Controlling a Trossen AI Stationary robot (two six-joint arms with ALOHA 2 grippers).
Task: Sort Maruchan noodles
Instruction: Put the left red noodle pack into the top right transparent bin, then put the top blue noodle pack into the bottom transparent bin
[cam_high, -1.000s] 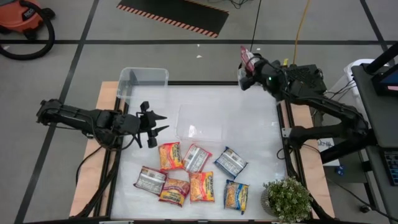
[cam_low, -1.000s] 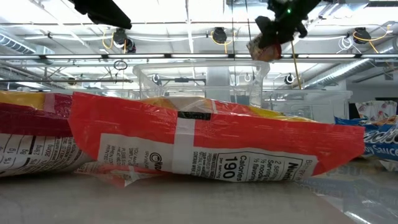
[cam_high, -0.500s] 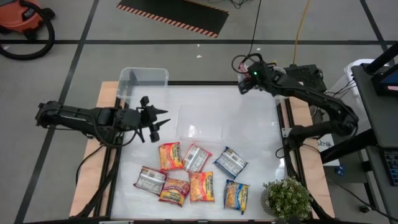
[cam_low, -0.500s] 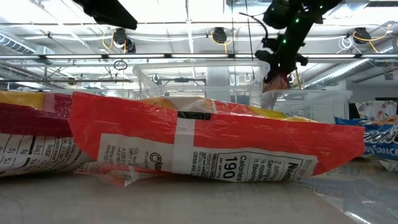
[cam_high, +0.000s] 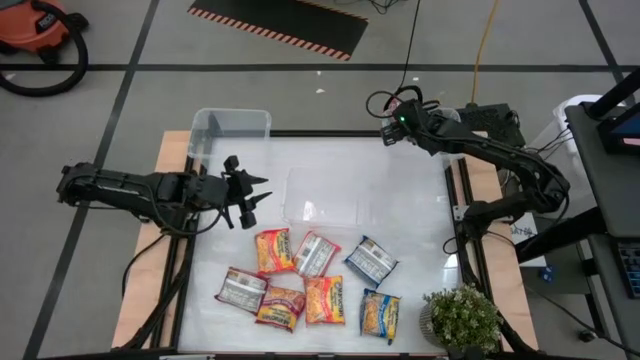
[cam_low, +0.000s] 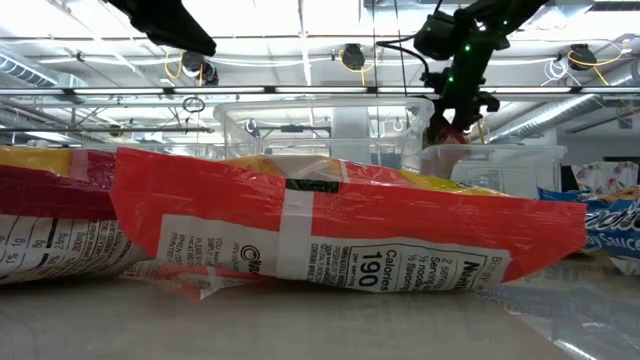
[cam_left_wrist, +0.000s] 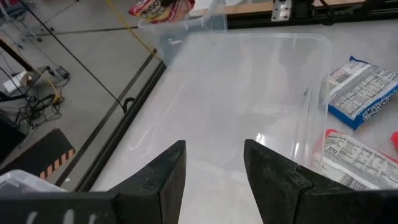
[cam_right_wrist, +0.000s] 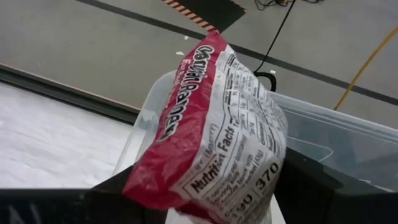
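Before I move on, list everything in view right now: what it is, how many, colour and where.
packets on the table: seven, orange, silver, red and blue, clustered at the near middle, e.g.
red-pink packet: one, held over the far-right bin
clear bins: three; far left, centre, far-right corner
table: one, white top, wooden side rails
potted plant: one, green, near-right corner
vacuum: one, orange, on the floor far left
striped mat: one, black with an orange-striped edge, on the floor beyond the table
left gripper: open, empty, just left of the centre bin
right gripper: opening on the red-pink packet at the far-right corner
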